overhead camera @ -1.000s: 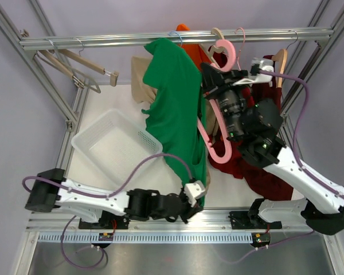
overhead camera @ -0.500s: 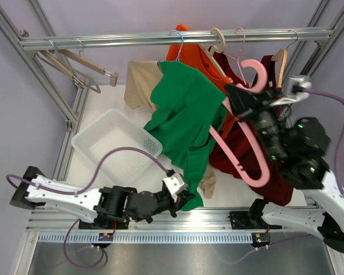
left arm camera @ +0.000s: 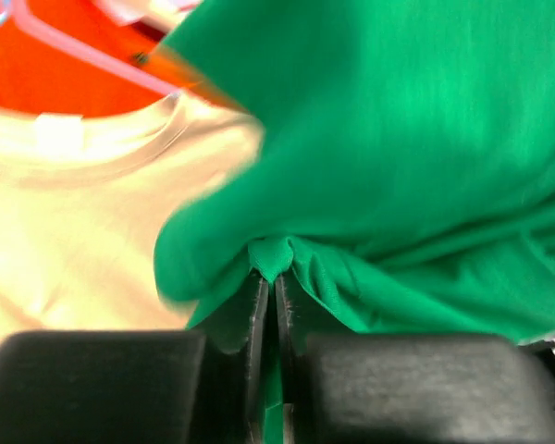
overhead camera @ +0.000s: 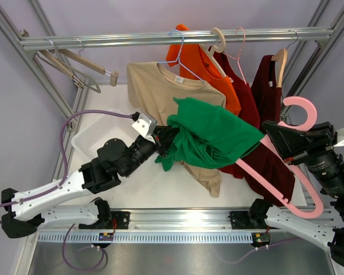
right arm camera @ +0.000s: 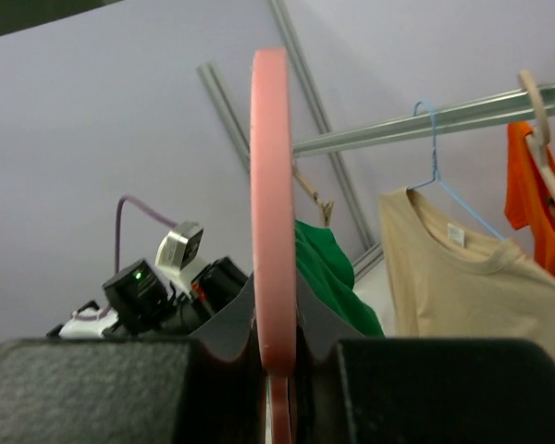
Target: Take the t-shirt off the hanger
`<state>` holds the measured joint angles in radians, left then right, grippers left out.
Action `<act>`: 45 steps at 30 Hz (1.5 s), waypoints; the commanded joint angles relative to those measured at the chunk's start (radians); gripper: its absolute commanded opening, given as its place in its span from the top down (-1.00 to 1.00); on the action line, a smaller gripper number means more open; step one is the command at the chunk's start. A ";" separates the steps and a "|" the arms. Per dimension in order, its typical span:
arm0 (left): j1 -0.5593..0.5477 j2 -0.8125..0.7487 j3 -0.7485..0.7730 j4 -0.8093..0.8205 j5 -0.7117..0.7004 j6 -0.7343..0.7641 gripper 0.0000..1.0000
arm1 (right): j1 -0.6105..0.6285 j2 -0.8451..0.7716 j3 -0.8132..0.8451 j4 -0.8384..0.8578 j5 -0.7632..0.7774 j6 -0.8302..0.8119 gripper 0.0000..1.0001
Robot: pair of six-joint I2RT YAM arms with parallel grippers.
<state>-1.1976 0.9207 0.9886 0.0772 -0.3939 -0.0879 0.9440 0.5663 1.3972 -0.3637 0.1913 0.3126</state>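
**Shirt nearly off, 1 hanger end under cloth**

Your left claw is clenched on a fold of the green t-shirt. Your right claw is clamped on the pink hanger. The shirt is stretched between the 2 claws, nearer than the rail and in front of the tan shirt.

I judge the job mostly done. Most of the hanger shows bare on the right, but its left end is hidden under green cloth, so the last pull apart is left.

Only the left wrist view shows the pinched fold up close. Only the top view shows the covered hanger end. The right wrist view shows the hanger edge-on, with little shirt.
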 commanded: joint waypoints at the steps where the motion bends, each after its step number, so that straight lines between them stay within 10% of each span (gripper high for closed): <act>1: 0.024 0.036 0.071 0.147 0.225 0.040 0.71 | -0.004 -0.029 -0.007 -0.026 -0.116 0.052 1.00; 7: 0.027 0.124 0.076 0.196 0.349 0.042 -0.15 | -0.004 -0.029 -0.010 -0.011 -0.180 0.097 1.00; 13: 0.029 0.145 0.140 0.165 0.342 0.080 1.00 | -0.004 -0.035 -0.012 -0.003 -0.213 0.125 1.00; 29: 0.122 0.096 0.431 -0.276 0.086 0.191 1.00 | -0.004 -0.167 -0.001 -0.121 0.054 0.036 1.00; 39: 0.191 0.454 1.405 -0.536 0.046 0.335 1.00 | -0.004 -0.120 0.033 -0.156 0.131 -0.030 1.00; 45: 0.265 0.374 1.261 -0.380 -0.155 0.536 1.00 | -0.004 -0.037 0.029 -0.141 0.088 -0.056 1.00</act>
<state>-0.9661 1.3205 2.3207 -0.3832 -0.4187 0.3000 0.9421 0.4686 1.4204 -0.5205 0.2962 0.2943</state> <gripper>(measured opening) 0.021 0.152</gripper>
